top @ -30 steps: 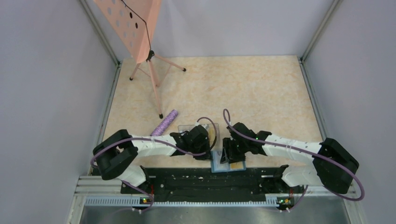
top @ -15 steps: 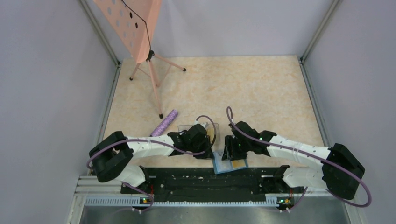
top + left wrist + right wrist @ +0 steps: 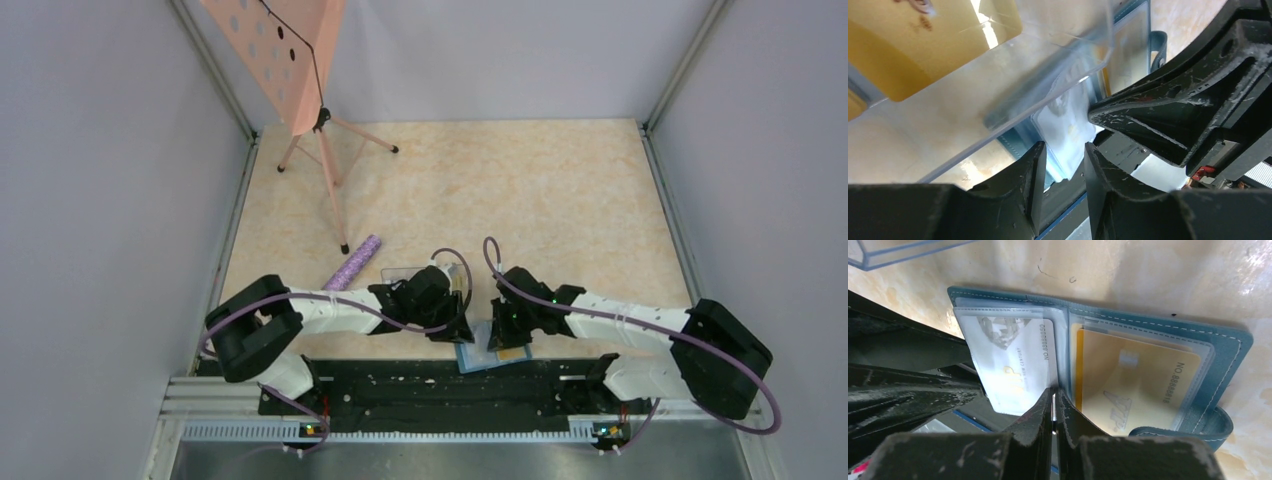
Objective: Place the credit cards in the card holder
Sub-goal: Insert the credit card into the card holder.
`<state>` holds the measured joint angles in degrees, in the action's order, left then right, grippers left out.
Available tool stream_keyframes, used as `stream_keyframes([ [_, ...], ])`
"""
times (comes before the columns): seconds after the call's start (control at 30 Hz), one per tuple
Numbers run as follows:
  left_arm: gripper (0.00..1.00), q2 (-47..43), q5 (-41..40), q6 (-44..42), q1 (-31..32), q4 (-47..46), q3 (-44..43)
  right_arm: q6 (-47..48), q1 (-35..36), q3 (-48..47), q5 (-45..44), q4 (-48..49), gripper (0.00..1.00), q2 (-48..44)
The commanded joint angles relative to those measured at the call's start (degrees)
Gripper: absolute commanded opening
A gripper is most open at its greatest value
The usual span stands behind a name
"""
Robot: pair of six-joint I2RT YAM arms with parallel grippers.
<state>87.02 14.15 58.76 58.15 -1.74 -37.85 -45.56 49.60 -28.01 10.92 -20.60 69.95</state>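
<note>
Left fingers [image 3: 1020, 175] narrowly apart, white card [image 3: 1064, 131] edge between the tips. Right fingers [image 3: 1034, 422] almost closed at open holder [image 3: 1230, 347] centre fold; grip on it undetermined.

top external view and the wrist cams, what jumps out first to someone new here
Two black grippers, left and right, meet over the open teal card holder at the table's near edge. The right wrist view shows a white card in one sleeve and a gold card in the other. A pink music stand fills the far left corner.
</note>
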Motion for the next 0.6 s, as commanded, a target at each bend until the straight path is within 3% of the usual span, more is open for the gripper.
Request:
stream_keyframes([
  [0.0, 0.4, 2.8, 0.4, 0.3, 0.6, -2.1, -1.6, 0.6, -0.6, 1.7, 0.1, 2.9, 0.02, 3.1],
  [0.23, 0.38, 4.1, 0.0, -0.1, 1.2, -2.1, -2.9, 0.6, -0.7, 1.9, 0.8, 4.0, 0.0, 4.7],
  [0.43, 0.04, 2.3, -1.0, 0.0, 1.3, 0.1, -4.0, 0.9, -0.7, 1.1, 1.3, 3.4, 0.02, 3.7],
  [0.57, 0.0, 0.0, -4.1, -1.6, 1.3, 8.9, -5.8, 0.9, -0.7, -1.2, 0.2, 0.6, 0.09, 0.0],
])
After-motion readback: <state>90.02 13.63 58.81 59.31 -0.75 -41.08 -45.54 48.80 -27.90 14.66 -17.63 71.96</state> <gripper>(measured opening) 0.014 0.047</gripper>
